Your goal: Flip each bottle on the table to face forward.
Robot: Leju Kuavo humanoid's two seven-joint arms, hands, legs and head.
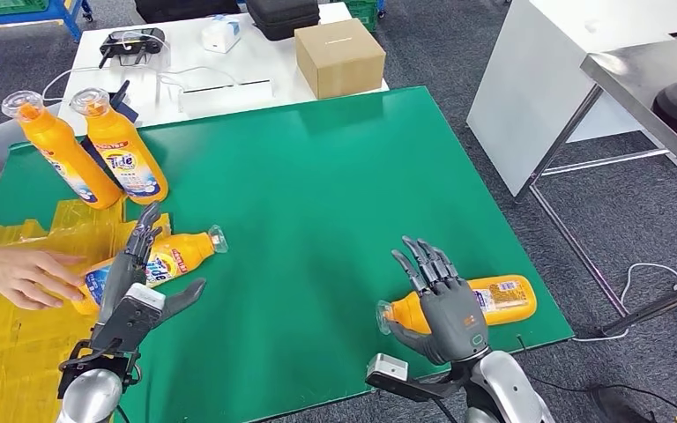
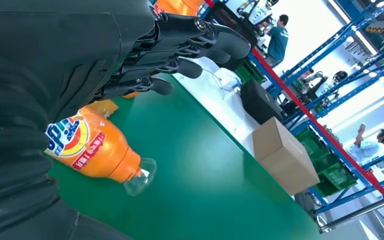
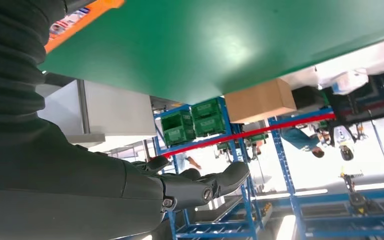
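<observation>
From the head view, four orange plastic bottles lie or stand on the smooth green table (image 1: 317, 176). Two upright bottles (image 1: 97, 145) stand side by side at about ten o'clock, their clear caps toward the far edge. A lying bottle (image 1: 172, 257) at eight o'clock shows its blue-and-red label, with a person's hand (image 1: 22, 275) touching its base end, which lies on crinkled yellow sheeting (image 1: 9, 335). The left hand (image 1: 145, 282) hovers over this bottle, fingers spread, gripping nothing. The left wrist view adds the bottle's glossy, rounded shoulder and transparent cap resting on the tabletop. At five o'clock, the right hand (image 1: 441, 304) lies over the near bottle (image 1: 494, 298), fingers extended and apart; it grips nothing. A cardboard box (image 1: 339, 57) sits beyond the far edge.
</observation>
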